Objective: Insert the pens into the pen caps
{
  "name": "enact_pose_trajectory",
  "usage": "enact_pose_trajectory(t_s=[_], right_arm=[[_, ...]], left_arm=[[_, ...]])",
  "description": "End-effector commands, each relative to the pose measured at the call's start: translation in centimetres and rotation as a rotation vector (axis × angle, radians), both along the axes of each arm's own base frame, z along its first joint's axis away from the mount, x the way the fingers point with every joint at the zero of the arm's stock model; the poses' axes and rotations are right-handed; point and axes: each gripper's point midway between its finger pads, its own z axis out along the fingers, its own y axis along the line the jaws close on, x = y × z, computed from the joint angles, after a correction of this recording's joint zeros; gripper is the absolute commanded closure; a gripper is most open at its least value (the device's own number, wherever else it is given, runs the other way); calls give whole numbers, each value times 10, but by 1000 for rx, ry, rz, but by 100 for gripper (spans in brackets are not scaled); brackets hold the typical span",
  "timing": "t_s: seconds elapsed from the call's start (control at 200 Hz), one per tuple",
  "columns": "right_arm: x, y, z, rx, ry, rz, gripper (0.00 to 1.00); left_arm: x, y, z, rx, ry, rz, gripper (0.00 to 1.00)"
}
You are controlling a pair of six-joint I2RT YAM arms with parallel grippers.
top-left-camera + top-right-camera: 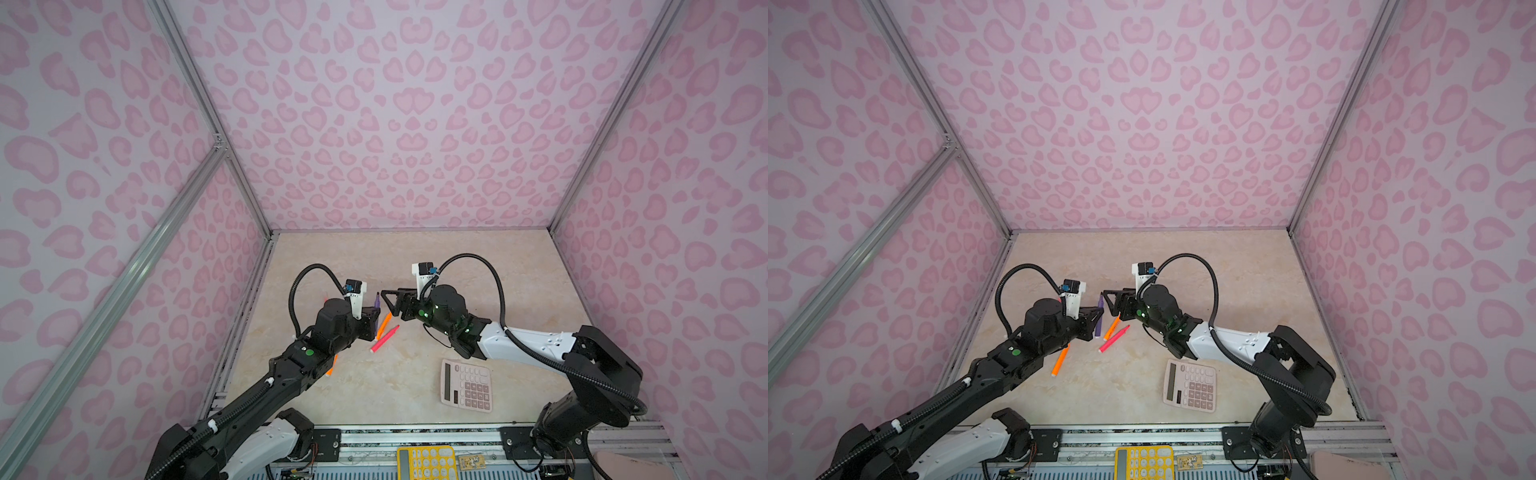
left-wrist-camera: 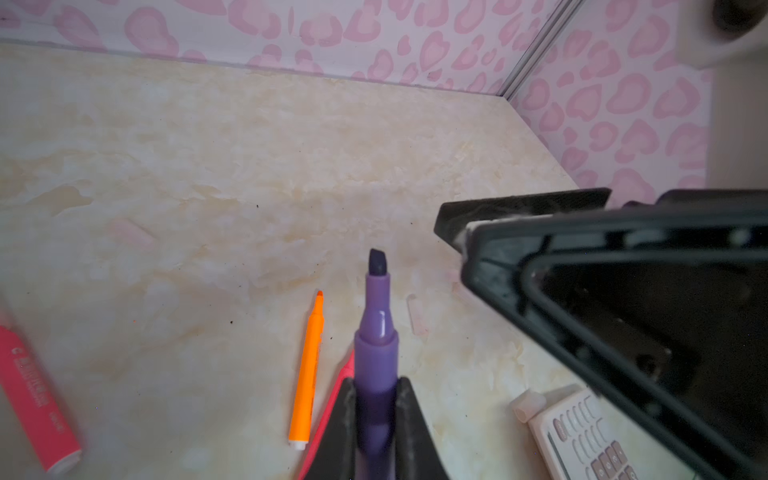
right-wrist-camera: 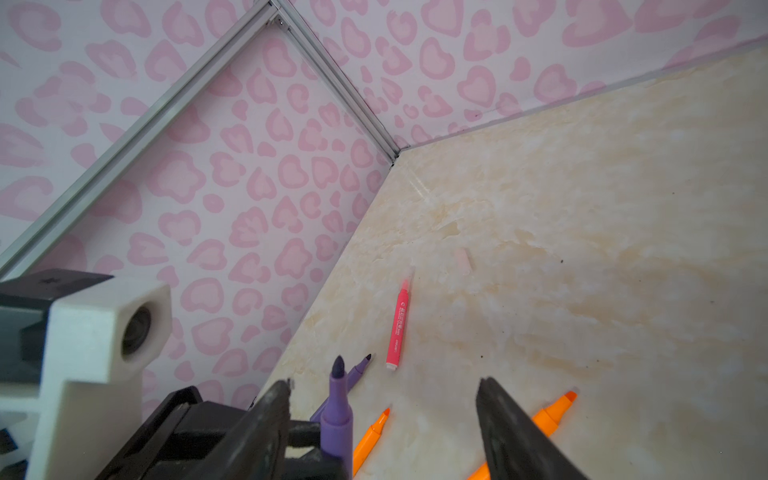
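Note:
My left gripper is shut on a purple pen, whose bare dark tip points up and away. My right gripper stands open just right of that tip, which shows close to one of its fingers. On the table lie a second purple pen, two orange pens and two pink pens. Faint clear pen caps lie on the beige surface.
A pink calculator lies front right, one cap against its corner. A yellow calculator sits on the front rail. Pink-patterned walls enclose the table on the back and both sides.

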Motion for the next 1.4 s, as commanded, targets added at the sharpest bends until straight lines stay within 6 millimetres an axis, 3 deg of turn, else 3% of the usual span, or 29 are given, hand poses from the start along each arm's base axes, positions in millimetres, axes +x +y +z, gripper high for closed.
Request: enact_pose_trajectory(t_s=[0.0, 0.255, 0.61, 0.98, 1.165, 1.395], right_arm=[[-6, 7, 5, 34, -18, 17, 30], [-16, 22, 4, 27, -11, 51, 35], [-16, 30, -3, 38, 26, 66, 55], [-18, 37, -3, 48, 44, 88, 92], [-18, 36, -6, 45, 53, 82, 100], [-18, 34, -3, 52, 51, 80, 100]], left_arm=[[1, -4, 15, -31, -60, -19, 97], [-4, -5, 22, -48, -90, -37, 97], [-13, -11, 30, -61, -126, -87, 97], [-9, -6, 29, -39, -122, -49, 97], [-6, -5, 25, -30, -108, -30, 97], [-3, -11, 20, -26, -80, -49, 78]])
